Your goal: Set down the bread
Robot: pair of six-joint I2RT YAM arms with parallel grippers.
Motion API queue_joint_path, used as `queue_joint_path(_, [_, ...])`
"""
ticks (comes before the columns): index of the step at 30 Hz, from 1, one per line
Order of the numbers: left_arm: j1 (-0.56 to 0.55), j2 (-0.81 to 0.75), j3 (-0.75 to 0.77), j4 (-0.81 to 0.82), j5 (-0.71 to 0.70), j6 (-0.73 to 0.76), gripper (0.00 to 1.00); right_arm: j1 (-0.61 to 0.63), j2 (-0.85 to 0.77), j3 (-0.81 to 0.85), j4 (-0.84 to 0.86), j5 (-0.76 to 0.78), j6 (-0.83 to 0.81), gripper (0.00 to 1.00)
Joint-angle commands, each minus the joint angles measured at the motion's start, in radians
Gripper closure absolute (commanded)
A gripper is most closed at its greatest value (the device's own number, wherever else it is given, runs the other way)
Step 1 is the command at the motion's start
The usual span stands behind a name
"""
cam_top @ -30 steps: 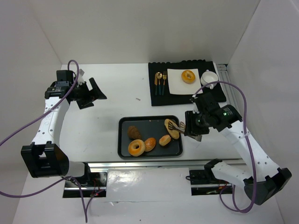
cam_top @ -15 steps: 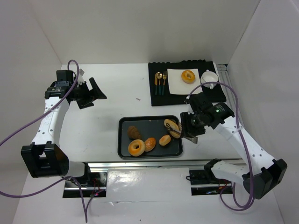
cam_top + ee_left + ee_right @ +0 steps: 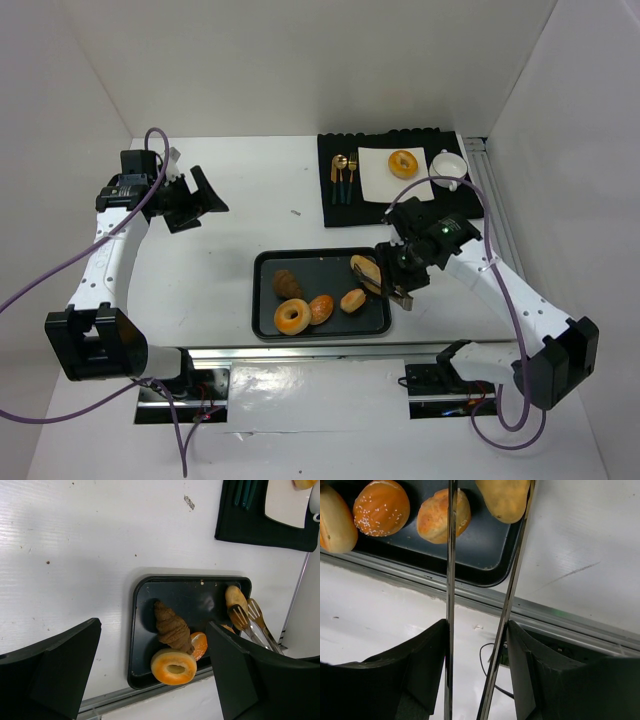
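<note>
At the tray's (image 3: 320, 272) right end, tongs (image 3: 451, 580) were clamped in the right claw (image 3: 476, 647) beside the long roll (image 3: 506, 497).
Pinched off-centre, the roll could be tipped out and dropped.

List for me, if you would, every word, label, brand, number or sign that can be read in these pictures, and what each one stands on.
None: no readable text shows in any view.
The tray, the tongs, the black mat, the white square on it and the cup bear no lettering or marks that can be made out.
</note>
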Motion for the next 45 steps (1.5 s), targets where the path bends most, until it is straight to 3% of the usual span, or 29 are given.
queue_joint_path(1, [0.006,-0.003,-0.004,0.031,0.02,-0.011,0.0,0.011,0.008,-0.003,0.068,0.012,-0.022,0.43])
queue_joint_path(5, [0.006,-0.003,-0.004,0.031,0.02,-0.011,0.0,0.011,0.03,0.006,0.068,0.023,-0.031,0.43])
queue_joint_path(10, [0.006,-0.003,-0.004,0.031,0.011,-0.011,0.0,0.011,0.04,0.108,0.049,0.041,-0.051,0.59])
queue_joint_path(16, [0.006,-0.003,0.005,0.031,0.011,-0.011,0.0,0.011,0.06,0.294,-0.011,0.139,-0.071,0.6])
queue_joint_path(20, [0.006,0.006,0.005,0.041,0.02,-0.011,0.0,0.002,0.083,0.356,0.088,0.225,-0.071,0.6])
queue_joint_path(27, [0.006,0.006,0.025,0.041,0.024,-0.011,0.0,-0.097,0.238,0.399,0.462,0.414,-0.038,0.6])
queue_joint_path(30, [0.006,0.006,0.025,0.041,0.025,-0.011,0.0,-0.143,0.359,0.451,0.635,0.423,-0.05,0.6])
queue_joint_path(35, [0.006,0.015,0.014,0.041,0.014,-0.011,0.0,-0.2,0.577,0.566,0.671,0.421,-0.073,0.59])
queue_joint_path(41, [0.006,0.034,0.014,0.03,0.014,-0.002,0.0,-0.229,0.652,0.548,0.754,0.421,-0.064,0.59])
queue_joint_path(44, [0.006,0.034,0.023,0.03,0.005,-0.002,0.0,-0.24,0.666,0.548,0.754,0.405,-0.054,0.53])
queue_joint_path(45, [0.006,0.034,0.023,0.03,0.005,-0.002,0.0,-0.24,0.666,0.548,0.754,0.405,-0.054,0.47])
